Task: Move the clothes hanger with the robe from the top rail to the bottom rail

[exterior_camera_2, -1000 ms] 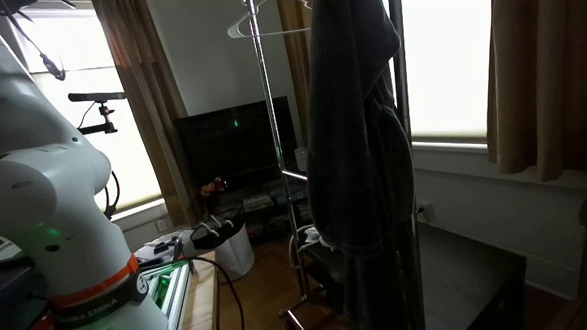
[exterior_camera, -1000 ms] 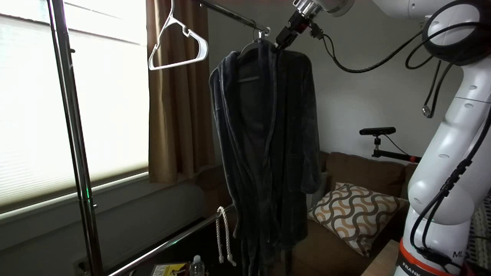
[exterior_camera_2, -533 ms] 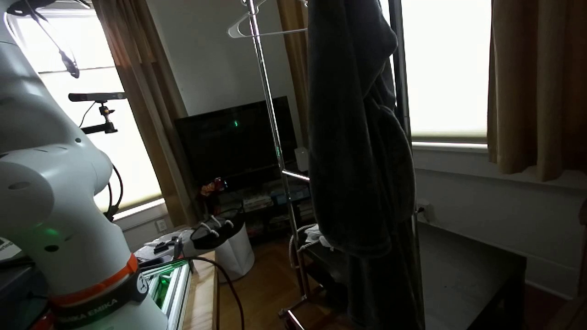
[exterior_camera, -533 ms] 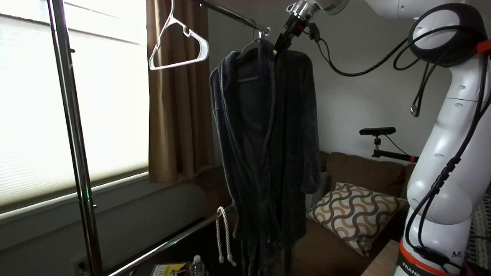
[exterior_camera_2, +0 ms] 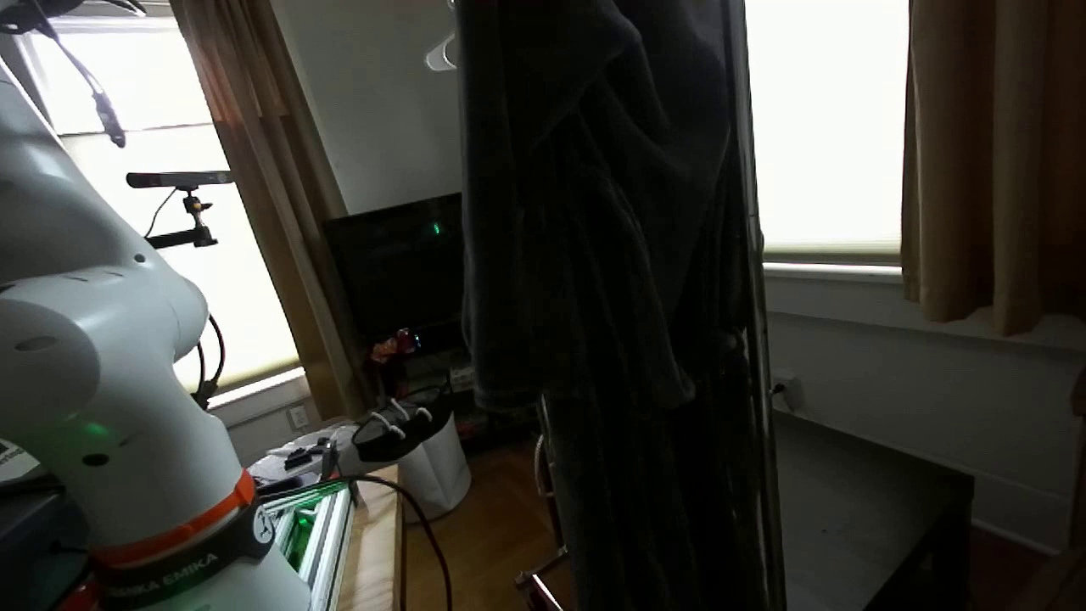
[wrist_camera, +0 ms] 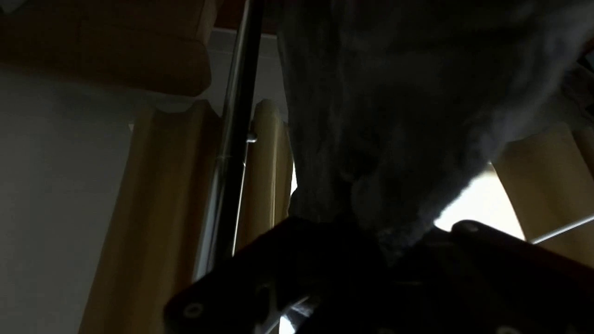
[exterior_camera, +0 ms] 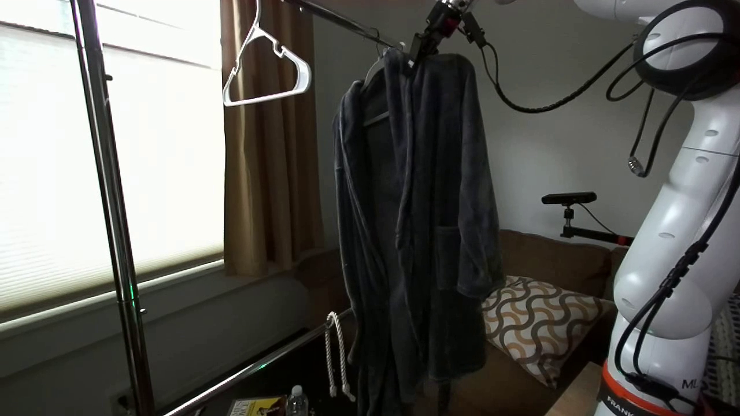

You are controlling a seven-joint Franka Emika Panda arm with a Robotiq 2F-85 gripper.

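Note:
The charcoal robe (exterior_camera: 433, 190) hangs with its front open, and in an exterior view its dark bulk (exterior_camera_2: 594, 212) fills the middle. My gripper (exterior_camera: 421, 55) is shut on the cloth at its collar and shoulder. In the wrist view the robe (wrist_camera: 394, 102) narrows to a bunch between the dark fingers of my gripper (wrist_camera: 392, 253). Part of the clothes hanger (exterior_camera: 374, 70) shows at the neck opening; cloth covers the remainder. Its top is right beside the top rail (exterior_camera: 347, 22), and I cannot tell whether its hook bears on it. The bottom rail (exterior_camera: 260, 365) runs low, partly behind the robe.
A white hanger (exterior_camera: 269, 69) hangs farther along the top rail. The rack's pole (exterior_camera: 110, 196) stands at the left. A rope (exterior_camera: 335, 352) loops over the bottom rail. Behind are a patterned pillow (exterior_camera: 537, 323) on a couch and a dark table (exterior_camera_2: 874, 492).
The gripper has closed on the robe and moved level. The robe's shoulder has risen and its body has swung, now covering more of the rack in an exterior view. The white hanger has shifted slightly.

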